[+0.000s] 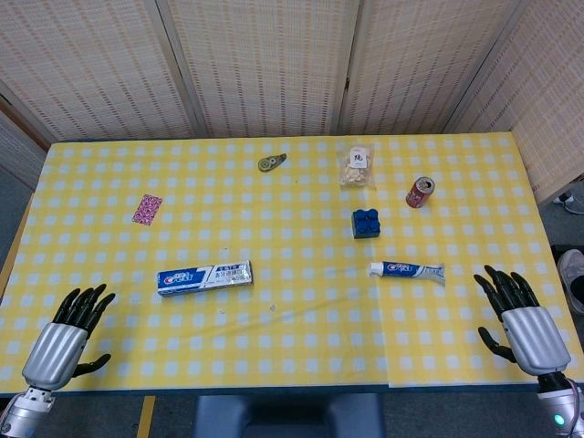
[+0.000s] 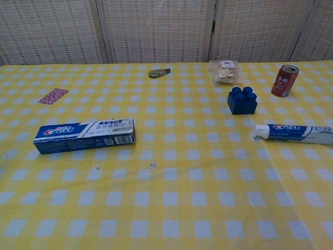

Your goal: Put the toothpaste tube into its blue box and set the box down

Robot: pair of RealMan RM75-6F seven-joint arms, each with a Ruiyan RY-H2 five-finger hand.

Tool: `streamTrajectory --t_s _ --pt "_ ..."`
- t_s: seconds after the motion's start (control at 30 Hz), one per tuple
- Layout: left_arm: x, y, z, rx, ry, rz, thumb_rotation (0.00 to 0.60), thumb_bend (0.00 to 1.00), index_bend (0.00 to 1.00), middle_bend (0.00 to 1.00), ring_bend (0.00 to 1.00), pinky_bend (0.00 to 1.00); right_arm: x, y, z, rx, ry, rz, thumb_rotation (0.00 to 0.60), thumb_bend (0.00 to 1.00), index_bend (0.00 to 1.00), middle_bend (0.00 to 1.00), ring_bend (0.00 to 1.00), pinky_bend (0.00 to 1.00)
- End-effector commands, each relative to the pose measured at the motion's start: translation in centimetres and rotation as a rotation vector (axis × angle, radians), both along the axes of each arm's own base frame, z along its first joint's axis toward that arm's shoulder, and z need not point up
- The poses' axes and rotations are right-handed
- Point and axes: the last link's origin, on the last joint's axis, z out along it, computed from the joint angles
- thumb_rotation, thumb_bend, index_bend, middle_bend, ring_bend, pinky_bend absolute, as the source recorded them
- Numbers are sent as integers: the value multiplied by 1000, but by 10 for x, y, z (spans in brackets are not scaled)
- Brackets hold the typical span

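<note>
The blue toothpaste box (image 1: 204, 276) (image 2: 85, 135) lies flat on the yellow checked table (image 1: 292, 347), left of centre. Well apart from it, the white and blue toothpaste tube (image 1: 407, 270) (image 2: 292, 133) lies on the right side with its cap pointing left. My left hand (image 1: 68, 336) hovers at the front left corner, fingers spread, holding nothing, below and left of the box. At the front right, my right hand (image 1: 522, 319) is likewise spread and empty, right of the tube. The chest view shows neither hand.
A blue toy block (image 1: 366, 223) (image 2: 242, 100) sits just behind the tube. A red can (image 1: 419, 192) (image 2: 284, 80), a snack bag (image 1: 358, 167) (image 2: 226, 72), a small grey-green object (image 1: 271, 163) (image 2: 158, 73) and a pink packet (image 1: 146, 208) (image 2: 52, 96) lie farther back.
</note>
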Motion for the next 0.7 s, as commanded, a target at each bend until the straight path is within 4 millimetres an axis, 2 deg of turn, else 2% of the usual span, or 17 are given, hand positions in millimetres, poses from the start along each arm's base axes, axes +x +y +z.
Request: streamTrajectory --t_s 0.03,0.27,0.37,0.6,0.7 --pt "1 1 -1 -3 -2 -16 600 164 10 0 0 0 0 -1 -1 3 0 0 600 382 0 0 0 0" --pt "-1 6 -15 -29 -35 -41 600 164 73 46 5 3 1 3 2 -6 -6 6 600 383 0 0 0 0" --pt "4 9 -23 -68 -108 -19 600 164 80 63 27 42 1 5 3 0 -6 6 600 383 0 0 0 0" --pt "26 31 -47 -139 -159 -49 600 164 102 144 89 132 2 4 4 4 -20 12 600 382 0 0 0 0" --pt "43 47 -61 -171 -170 -67 600 164 107 164 105 146 3 3 3 10 -25 18 600 382 0 0 0 0"
